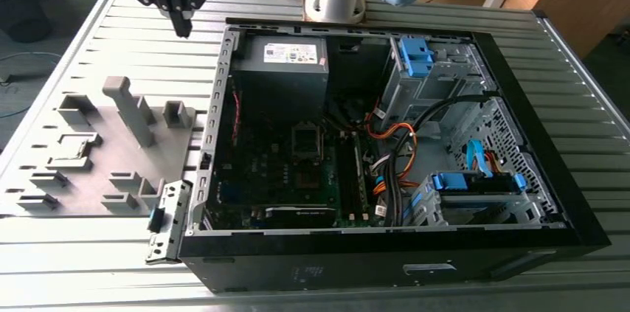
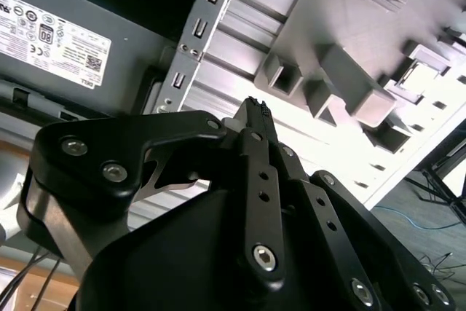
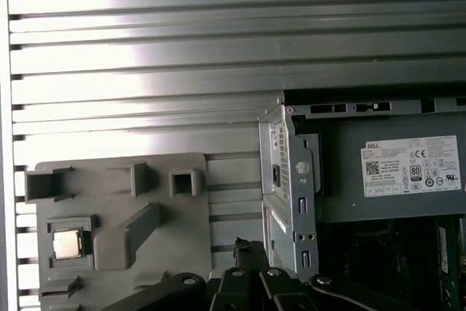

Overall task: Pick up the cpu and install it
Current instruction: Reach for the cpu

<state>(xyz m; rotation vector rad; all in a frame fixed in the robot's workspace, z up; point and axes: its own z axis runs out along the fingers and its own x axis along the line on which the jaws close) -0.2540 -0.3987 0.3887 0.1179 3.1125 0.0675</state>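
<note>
An open computer case is shown lying on a slatted metal table, with a grey holder tray set beside it at the exterior view's left. The cpu, a small silvery square, is seen seated flat in a pocket of that tray, untouched. The gripper is held above the table, near the tray's edge and the case corner by the power supply, well apart from the chip. Its jaws are seen pressed together with nothing between them. The pickup is judged to be at the approach stage, nothing yet grasped. A grasp would call for the jaws to be parted and lowered squarely over the pocket. The socket frame is judged the destination.
</note>
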